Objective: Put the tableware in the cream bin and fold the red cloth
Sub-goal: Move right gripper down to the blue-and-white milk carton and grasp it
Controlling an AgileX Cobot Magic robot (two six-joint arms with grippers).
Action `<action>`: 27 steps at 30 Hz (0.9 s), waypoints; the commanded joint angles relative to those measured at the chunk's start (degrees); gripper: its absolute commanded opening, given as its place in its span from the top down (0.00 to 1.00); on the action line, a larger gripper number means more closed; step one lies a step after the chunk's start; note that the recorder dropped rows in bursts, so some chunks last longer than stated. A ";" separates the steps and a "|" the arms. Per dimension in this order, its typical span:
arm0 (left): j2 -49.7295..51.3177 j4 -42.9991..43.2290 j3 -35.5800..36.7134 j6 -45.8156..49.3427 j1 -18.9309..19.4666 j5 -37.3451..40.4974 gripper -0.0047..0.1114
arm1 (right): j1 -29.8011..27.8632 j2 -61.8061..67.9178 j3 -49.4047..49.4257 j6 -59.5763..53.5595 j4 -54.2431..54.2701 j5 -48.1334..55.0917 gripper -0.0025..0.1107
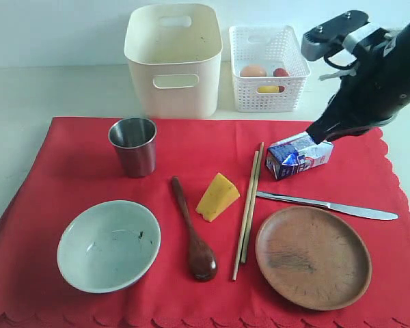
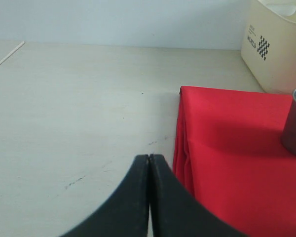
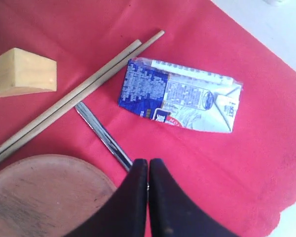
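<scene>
Six pieces of tableware are sitting out on the red cloth (image 1: 191, 147), none of them inside the cream bin (image 1: 172, 58), which is standing just past the cloth's far edge. The steel cup (image 1: 132, 145) is standing upright at the far left. The pale green-white bowl (image 1: 108, 244) is resting at the near left, and the dark wooden spoon (image 1: 193, 232) is lying just right of it. The wooden chopsticks (image 1: 248, 201) are lying side by side in the middle. The metal table knife (image 1: 328, 205) is stretching rightward from just beside them, and the round wooden plate (image 1: 313, 257) is sitting on its near side.

A cheese wedge (image 1: 217, 197) is lying between spoon and chopsticks, and a milk carton (image 1: 298, 156) is lying on its side beyond the knife. The right gripper (image 3: 148, 162) is hanging over the cloth near the carton, its jaws clenched on nothing. The left gripper (image 2: 149, 158), likewise clenched and empty, is hovering over the bare table (image 1: 27, 89) just left of the cloth. A white lattice basket (image 1: 268, 58) right of the bin is holding an egg (image 1: 253, 70).
</scene>
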 commanded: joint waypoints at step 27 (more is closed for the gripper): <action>0.47 -0.30 -0.03 0.01 -0.07 -0.38 0.95 | -0.20 15.38 -1.43 -55.83 0.14 -15.69 0.30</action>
